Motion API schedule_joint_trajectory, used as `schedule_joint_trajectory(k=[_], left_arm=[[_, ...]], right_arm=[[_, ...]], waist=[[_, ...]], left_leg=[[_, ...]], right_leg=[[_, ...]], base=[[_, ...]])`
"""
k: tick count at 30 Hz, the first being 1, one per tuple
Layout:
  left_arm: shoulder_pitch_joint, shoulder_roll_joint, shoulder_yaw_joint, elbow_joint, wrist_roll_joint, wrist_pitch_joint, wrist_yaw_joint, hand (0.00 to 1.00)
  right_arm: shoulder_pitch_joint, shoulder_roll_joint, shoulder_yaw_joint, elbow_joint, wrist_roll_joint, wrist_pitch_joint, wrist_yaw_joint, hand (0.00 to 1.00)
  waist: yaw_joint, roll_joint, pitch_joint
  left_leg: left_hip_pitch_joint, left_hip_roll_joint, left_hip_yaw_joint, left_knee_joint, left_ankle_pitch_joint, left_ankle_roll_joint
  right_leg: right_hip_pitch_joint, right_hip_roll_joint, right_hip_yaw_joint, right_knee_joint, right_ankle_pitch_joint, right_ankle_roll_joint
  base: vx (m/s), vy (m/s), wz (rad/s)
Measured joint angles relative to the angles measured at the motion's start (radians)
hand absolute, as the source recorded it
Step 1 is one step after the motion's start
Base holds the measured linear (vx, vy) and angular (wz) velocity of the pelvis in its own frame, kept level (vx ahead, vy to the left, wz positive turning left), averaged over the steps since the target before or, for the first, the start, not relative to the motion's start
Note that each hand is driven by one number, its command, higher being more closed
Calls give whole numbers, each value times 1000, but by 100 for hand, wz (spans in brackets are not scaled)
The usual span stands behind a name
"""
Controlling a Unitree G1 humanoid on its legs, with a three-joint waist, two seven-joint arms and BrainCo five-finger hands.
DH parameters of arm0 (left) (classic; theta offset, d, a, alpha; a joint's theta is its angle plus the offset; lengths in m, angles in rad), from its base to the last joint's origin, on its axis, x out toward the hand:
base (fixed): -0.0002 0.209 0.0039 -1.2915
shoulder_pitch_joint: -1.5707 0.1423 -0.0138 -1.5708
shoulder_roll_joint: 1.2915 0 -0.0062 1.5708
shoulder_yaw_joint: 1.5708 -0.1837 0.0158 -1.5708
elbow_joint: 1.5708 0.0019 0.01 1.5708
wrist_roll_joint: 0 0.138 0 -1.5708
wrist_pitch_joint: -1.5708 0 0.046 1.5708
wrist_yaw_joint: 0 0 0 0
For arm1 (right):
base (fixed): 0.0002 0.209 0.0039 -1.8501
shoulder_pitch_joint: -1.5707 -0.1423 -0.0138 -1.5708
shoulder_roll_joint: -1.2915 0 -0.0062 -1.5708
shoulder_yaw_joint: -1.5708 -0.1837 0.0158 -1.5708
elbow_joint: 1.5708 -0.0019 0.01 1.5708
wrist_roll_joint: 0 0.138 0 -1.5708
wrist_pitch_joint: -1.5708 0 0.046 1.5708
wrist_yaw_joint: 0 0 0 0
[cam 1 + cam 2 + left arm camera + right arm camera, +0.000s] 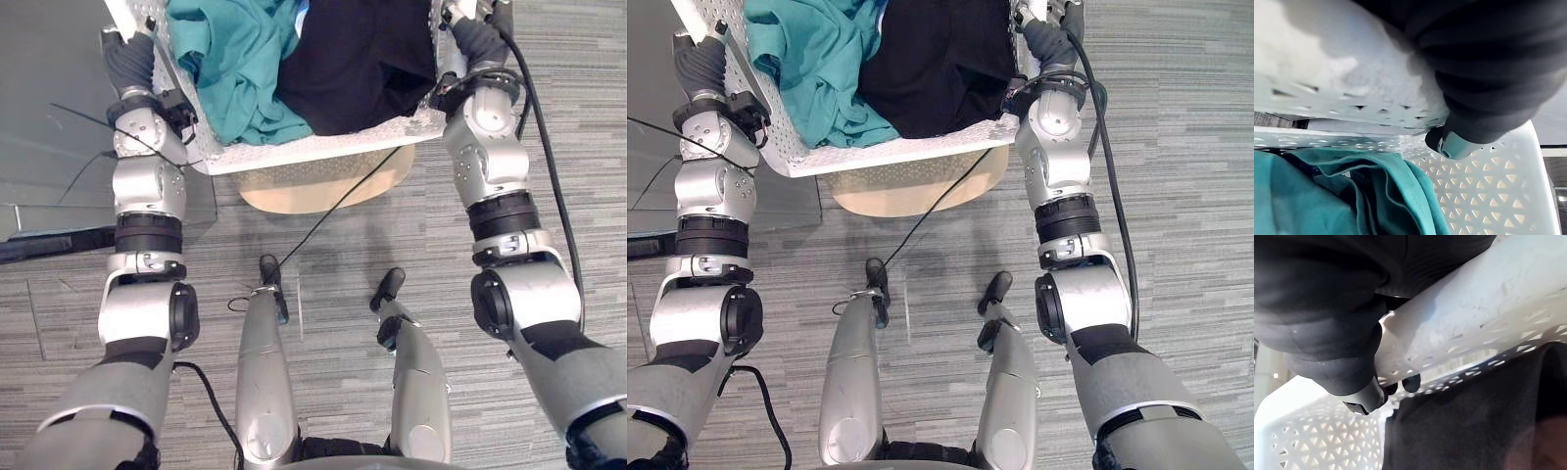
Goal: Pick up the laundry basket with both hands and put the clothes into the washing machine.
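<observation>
Left hand point(1449, 143) and right hand point(1364, 399) are hooked over opposite rims of the white laundry basket point(323, 147), digits seemingly curled round the plastic. Teal clothing point(240, 59) and black clothing point(362, 59) are held inside it, over a round wooden top point(323, 188).

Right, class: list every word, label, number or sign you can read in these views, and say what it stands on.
No text can be read in any of the views.
The laundry basket is plain white perforated plastic, with no label showing.
The teal garment and the black garment show no print.
The carpet is striped, with no markings.
</observation>
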Motion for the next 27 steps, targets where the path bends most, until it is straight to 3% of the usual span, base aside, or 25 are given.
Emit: schedule_joint_trajectory(k=[1,6,17,22,27], left_arm=[[-3,-1,4,18,0,2,0,0],[-3,-11,27,86,-53,21,0,0],[-77,-1,34,111,-97,19,6,0],[-81,3,27,108,-99,-9,23,0],[-81,-4,-56,56,-98,-40,0,0]], right_arm=[[-13,0,5,30,12,9,4,0],[-56,-3,20,118,79,15,17,0],[-87,-26,72,249,82,56,47,0],[-89,-28,82,253,99,57,49,0],[-135,28,128,253,102,55,90,0]], waist=[[0,0,0],[-1,0,0],[-5,0,0],[-6,0,0],[-14,0,0]], left_leg=[[-2,1,-1,-1,0,0],[-7,3,1,-3,2,-3],[-13,8,-10,-19,24,-13],[4,7,-1,-41,40,-15],[33,14,6,-66,55,-20]], right_leg=[[-1,1,-5,0,-3,-1],[-8,4,-7,0,-9,-5],[-10,16,-11,-5,-9,-6],[-6,14,-7,-5,-8,-7],[6,25,1,-18,-6,-19]], base=[[0,0,0],[2,-6,0],[0,0,0],[-14,-16,1],[-28,-38,-5]])
